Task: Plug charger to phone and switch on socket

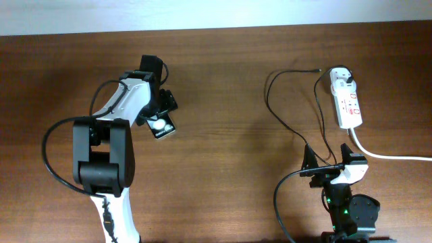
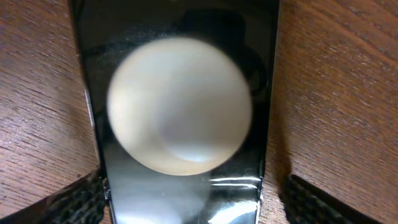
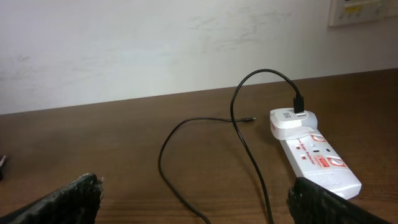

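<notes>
- The left arm reaches up the left side of the overhead view, over the brown wooden table.
- The left gripper hangs low over the phone. Its claw is spread. In the left wrist view one dark finger sits in the lower left corner and the other in the lower right.
- The phone lies flat on the table, left of centre in the overhead view, with its upper part hidden under the gripper. In the wrist view it runs up the middle of the frame between the two fingers. The left finger is just beside its edge and the right finger stands a little apart. A large white round disc sits on the glossy black face.
- The charger lies in loose black loops right of centre, well apart from the phone. Its small connector tip rests free on the wood. The other end runs into a white adapter.
- The right gripper sits at the lower right of the overhead view with its claw spread wide and nothing pinched. The cable's loops run on the table under it.
- The socket lies at the upper right, with the adapter plugged into its far end. It has red markings on top, but I cannot tell how its switch is set.
- A thick white cord leaves its near end and runs off the right edge.
</notes>
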Controlling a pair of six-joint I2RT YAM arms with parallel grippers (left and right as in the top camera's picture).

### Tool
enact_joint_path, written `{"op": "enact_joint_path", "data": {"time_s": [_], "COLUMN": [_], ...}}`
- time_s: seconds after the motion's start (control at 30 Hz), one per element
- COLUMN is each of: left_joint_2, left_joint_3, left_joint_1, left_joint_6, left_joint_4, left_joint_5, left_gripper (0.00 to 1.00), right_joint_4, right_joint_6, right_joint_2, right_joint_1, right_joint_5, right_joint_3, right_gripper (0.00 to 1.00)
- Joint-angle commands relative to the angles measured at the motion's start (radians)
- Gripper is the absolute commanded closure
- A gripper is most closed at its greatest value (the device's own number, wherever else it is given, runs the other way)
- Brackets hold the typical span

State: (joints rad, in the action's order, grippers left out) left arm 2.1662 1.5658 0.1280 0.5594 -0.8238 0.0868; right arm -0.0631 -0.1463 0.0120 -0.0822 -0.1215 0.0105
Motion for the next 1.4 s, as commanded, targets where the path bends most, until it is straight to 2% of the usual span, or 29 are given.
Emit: {"op": "enact_joint_path", "data": {"time_s": [0.0, 0.17, 0.3, 0.43, 0.57, 1.37], "left_joint_2": [0.046, 0.046, 0.024, -0.053, -0.171, -0.982], "left_joint_3": [-0.027, -0.033, -0.023, -0.016, -0.016, -0.016], "left_joint_1": [-0.004, -0.003, -0.003, -0.003, -0.003, -0.003], "left_joint_6": [-0.015, -0.015, -0.015, -0.015, -0.015, -0.015], "left_joint_4": [0.002, 0.000, -0.013, -0.026, -0.045, -0.510], "left_joint_5": [0.034, 0.023, -0.049, -0.058, -0.058, -0.126], "left_gripper": [0.25, 0.30, 0.36, 0.36, 0.38, 0.37], "right_joint_4": [-0.005, -0.005, -0.005, -0.005, -0.005, -0.005], "right_joint_6": [0.000, 0.000, 0.000, 0.000, 0.000, 0.000], "right_joint_2": [-0.006, -0.006, -0.006, -0.006, -0.006, -0.006], "right_joint_1": [-0.003, -0.003, -0.003, -0.003, -0.003, -0.003], "right_joint_5": [0.005, 0.005, 0.005, 0.005, 0.005, 0.005], "right_joint_3": [-0.005, -0.005, -0.005, -0.005, -0.005, -0.005], "right_gripper": [0.01, 0.01, 0.01, 0.01, 0.01, 0.01]}}
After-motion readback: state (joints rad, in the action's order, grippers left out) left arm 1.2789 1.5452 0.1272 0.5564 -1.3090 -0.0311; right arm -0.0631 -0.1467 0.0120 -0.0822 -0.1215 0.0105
